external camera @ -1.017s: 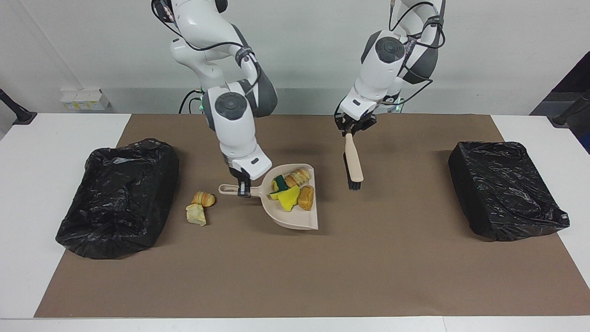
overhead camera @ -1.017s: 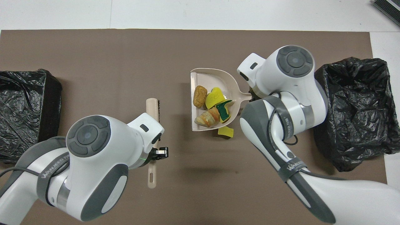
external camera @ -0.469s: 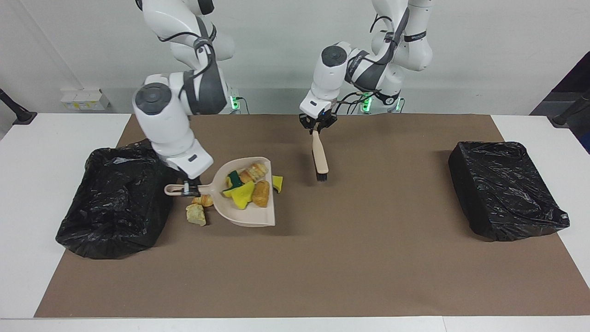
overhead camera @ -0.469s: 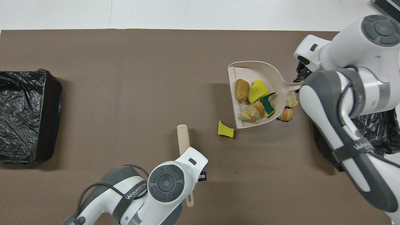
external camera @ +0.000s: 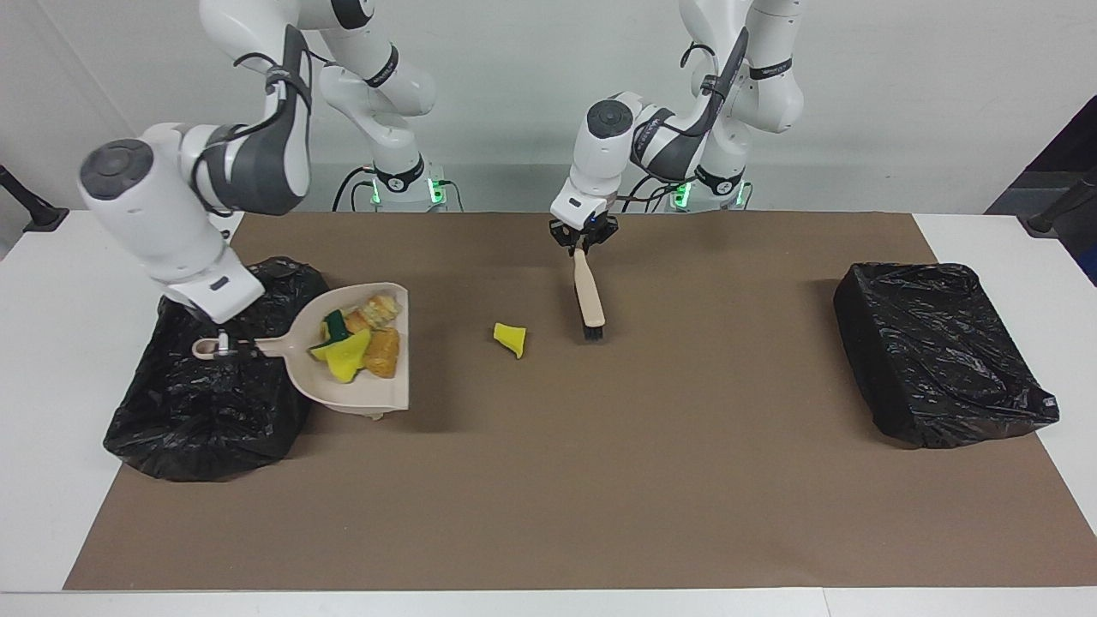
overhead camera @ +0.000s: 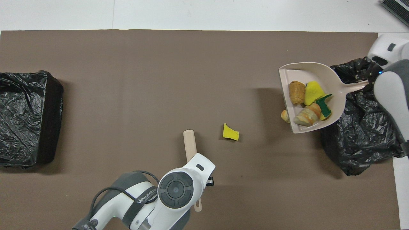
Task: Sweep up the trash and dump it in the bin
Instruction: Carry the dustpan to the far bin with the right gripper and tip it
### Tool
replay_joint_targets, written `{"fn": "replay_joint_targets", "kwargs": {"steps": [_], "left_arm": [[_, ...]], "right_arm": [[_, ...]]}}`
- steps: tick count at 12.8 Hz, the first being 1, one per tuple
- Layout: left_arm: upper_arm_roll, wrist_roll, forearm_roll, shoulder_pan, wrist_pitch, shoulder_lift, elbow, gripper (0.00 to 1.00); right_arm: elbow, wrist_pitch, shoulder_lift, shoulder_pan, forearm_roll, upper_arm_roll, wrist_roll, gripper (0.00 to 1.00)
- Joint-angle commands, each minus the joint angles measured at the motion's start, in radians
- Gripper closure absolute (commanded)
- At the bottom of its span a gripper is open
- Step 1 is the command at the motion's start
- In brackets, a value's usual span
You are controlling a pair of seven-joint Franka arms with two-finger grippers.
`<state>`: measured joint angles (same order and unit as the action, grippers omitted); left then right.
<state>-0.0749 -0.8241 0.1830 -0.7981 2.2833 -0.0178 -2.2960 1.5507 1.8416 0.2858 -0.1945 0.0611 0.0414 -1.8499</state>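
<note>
The beige dustpan (external camera: pixel 360 390) (overhead camera: pixel 306 72) hangs above the mat beside the black-bagged bin (external camera: pixel 214 386) (overhead camera: pixel 361 137) at the right arm's end. It carries trash (external camera: pixel 356 343) (overhead camera: pixel 305 102): yellow sponge chunks and tan bread-like lumps. My right gripper (external camera: pixel 223 344) is shut on the pan's handle, over that bin. One yellow chunk (external camera: pixel 511 338) (overhead camera: pixel 230 132) lies alone on the mat. A tan lump (overhead camera: pixel 283 115) peeks out from under the pan's open edge. My left gripper (external camera: pixel 584 242) is shut on the beige brush (external camera: pixel 589 296) (overhead camera: pixel 189 147), bristles down, near the yellow chunk.
A second black-bagged bin (external camera: pixel 938 351) (overhead camera: pixel 28 118) stands at the left arm's end of the brown mat (external camera: pixel 686 480). The white table (external camera: pixel 51 283) borders the mat at both ends.
My right arm carried the loaded dustpan toward the bin at its end. One yellow chunk stayed on the mat. My left arm swung the brush toward the right arm's end.
</note>
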Motion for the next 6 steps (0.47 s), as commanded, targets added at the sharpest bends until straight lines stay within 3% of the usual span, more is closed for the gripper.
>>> {"fn": "replay_joint_targets", "kwargs": {"steps": [1,6], "left_arm": [[0.017,-0.012,0.022,-0.047,0.056,0.004,-0.025,1.0],[0.017,-0.024,0.065,-0.062,0.068,0.013,-0.026,1.0]], "right_arm": [[-0.023,-0.021,-0.023,-0.08,0.037,0.009,-0.095,1.0],[-0.018,-0.008,-0.066,-0.224,0.271,0.009,-0.196,1.0]]}}
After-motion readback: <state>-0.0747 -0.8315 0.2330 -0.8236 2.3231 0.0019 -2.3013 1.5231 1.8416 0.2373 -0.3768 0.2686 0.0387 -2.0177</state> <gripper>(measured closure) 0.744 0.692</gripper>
